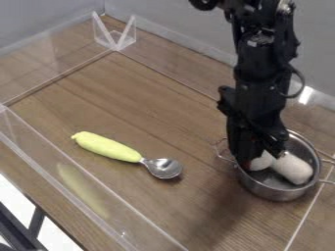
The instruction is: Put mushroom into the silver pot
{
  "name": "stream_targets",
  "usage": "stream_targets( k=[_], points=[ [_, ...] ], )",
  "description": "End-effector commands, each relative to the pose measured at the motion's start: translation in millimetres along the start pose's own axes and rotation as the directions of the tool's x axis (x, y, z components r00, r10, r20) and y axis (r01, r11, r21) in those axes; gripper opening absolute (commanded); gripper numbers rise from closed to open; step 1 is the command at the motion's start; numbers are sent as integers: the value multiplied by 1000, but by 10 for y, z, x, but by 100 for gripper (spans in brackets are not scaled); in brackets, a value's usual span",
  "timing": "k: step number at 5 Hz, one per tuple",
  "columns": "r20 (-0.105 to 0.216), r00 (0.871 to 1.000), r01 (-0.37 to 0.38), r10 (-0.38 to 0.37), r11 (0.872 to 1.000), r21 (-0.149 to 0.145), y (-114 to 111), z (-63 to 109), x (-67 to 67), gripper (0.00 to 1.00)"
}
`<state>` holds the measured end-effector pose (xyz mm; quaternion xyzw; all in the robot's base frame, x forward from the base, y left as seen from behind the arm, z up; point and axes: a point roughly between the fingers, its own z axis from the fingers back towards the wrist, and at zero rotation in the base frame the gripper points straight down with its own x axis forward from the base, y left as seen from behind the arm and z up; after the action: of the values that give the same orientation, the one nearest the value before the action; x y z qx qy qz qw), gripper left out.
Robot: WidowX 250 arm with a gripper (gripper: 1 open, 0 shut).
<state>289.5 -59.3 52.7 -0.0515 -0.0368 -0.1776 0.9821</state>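
Note:
The silver pot (269, 193) stands at the right of the wooden table. Inside it lies the mushroom (293, 169); only its cream-white stem shows, because the gripper hides the orange cap. My black gripper (262, 157) reaches straight down into the pot's left half, its fingers drawn together at the mushroom's cap end. Whether they pinch the mushroom cannot be seen.
A yellow-handled spoon (121, 151) lies left of the pot, its silver bowl pointing toward the pot. Low clear plastic walls (26, 147) ring the table. A clear bracket (116, 35) stands at the back left corner.

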Motion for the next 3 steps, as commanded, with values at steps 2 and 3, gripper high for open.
stream_targets(
  k=[2,3],
  points=[
    [64,995,-85,82,995,42,231,422,291,0],
    [82,986,-148,143,987,61,388,623,377,0]
  ],
)
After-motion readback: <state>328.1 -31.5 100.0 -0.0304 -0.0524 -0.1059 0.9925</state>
